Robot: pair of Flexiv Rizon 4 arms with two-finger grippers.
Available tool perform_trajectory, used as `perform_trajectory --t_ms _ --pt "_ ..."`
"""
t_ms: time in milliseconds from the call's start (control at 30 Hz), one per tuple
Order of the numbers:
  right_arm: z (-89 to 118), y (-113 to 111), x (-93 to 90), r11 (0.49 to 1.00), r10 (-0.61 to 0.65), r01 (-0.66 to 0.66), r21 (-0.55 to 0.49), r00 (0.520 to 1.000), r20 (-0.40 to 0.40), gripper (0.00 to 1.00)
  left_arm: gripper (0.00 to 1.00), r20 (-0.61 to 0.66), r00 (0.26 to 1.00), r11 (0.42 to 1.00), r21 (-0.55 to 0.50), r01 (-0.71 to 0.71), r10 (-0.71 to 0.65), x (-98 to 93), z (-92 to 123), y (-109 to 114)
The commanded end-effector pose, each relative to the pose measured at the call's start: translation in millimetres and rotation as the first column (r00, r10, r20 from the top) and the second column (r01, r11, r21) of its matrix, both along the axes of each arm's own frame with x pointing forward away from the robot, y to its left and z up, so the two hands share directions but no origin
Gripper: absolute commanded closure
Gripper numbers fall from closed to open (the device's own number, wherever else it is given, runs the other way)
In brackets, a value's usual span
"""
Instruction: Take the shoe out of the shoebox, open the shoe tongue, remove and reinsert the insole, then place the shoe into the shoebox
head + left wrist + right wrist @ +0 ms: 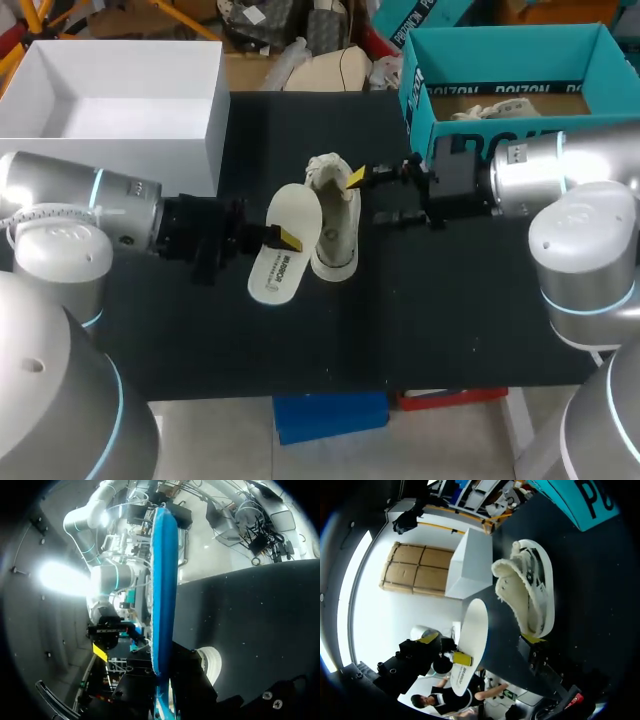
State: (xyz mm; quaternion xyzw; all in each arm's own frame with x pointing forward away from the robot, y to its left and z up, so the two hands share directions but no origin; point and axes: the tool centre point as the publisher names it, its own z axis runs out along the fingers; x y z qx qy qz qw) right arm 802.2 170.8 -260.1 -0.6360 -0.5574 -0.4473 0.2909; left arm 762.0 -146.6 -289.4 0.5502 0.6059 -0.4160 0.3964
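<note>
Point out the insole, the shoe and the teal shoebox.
insole [276,272]: head view, on its printed end, clear of the gripper.
shoe [335,225]: head view, on the middle of its white body.
teal shoebox [500,55]: head view, on the inner face of its far wall.

Count, head view: 1 table [450,320], black-topped; 1 white shoe [335,225]; 1 white insole [280,265]. Boxes, 2 in all: 1 teal shoebox [500,55] and 1 white box [150,70], both open-topped. Arms, 2: 1 left arm [110,210] and 1 right arm [540,175]; right wrist view tallies the same 1 shoe, 1 insole and 1 white box, with a corner of the 1 teal shoebox.
</note>
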Motion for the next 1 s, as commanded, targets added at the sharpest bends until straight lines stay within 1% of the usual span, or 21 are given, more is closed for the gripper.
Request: perform_trajectory --t_ms 33,100,133,200,333,433,667,700,800,1000 --pt "0.1 0.6 0.2 1.000 0.000 0.000 -0.001 1.000 -0.001 0.00 1.00 0.000 1.000 1.000 0.006 -0.001 0.001 -0.4 1.2 -0.5" --pt "-0.1 2.5 2.5 1.000 0.010 -0.010 -0.013 1.000 -0.004 0.00 1.00 0.000 1.000 1.000 0.006 -0.001 0.001 -0.4 1.2 -0.5" --pt "-0.5 3.2 3.8 1.000 0.016 -0.016 -0.022 1.000 -0.003 0.00 1.00 -0.011 1.000 0.998 0.058 0.010 -0.009 -2.5 -3.5 5.8" --pt "-1.2 3.0 3.8 0.999 0.015 -0.015 -0.039 1.000 -0.010 0.00 1.00 -0.043 0.999 0.995 0.097 0.022 -0.018 -6.7 -8.6 12.7" --pt "-3.3 -0.7 -4.6 0.997 0.007 -0.009 -0.073 1.000 -0.028 0.00 1.00 -0.092 0.995 0.990 0.132 0.045 -0.033 -9.1 -14.5 17.1" --pt "-4.6 -3.6 -13.4 0.996 -0.008 0.005 -0.084 0.999 -0.032 0.00 1.00 -0.113 0.993 0.986 0.159 0.056 -0.038 -9.4 -17.6 15.4" --pt "-6.4 -15.0 -33.8 0.992 -0.073 0.069 -0.105 0.997 -0.036 0.00 1.00 -0.212 0.973 0.979 0.164 0.122 -0.086 -16.4 -22.0 3.9" --pt "-6.2 -17.1 -36.8 0.991 -0.082 0.078 -0.109 0.996 -0.035 0.00 1.00 -0.210 0.974 0.974 0.188 0.128 -0.087 -16.9 -23.2 2.6" --pt "-4.9 -22.3 -40.8 0.987 -0.108 0.105 -0.119 0.994 -0.019 0.00 1.00 -0.233 0.968 0.966 0.213 0.145 -0.094 -18.1 -28.2 -1.1" --pt "-4.9 -22.3 -40.8 0.987 -0.108 0.105 -0.119 0.994 -0.019 0.00 1.00 -0.243 0.962 0.957 0.230 0.179 -0.122 -18.7 -27.4 -10.1"
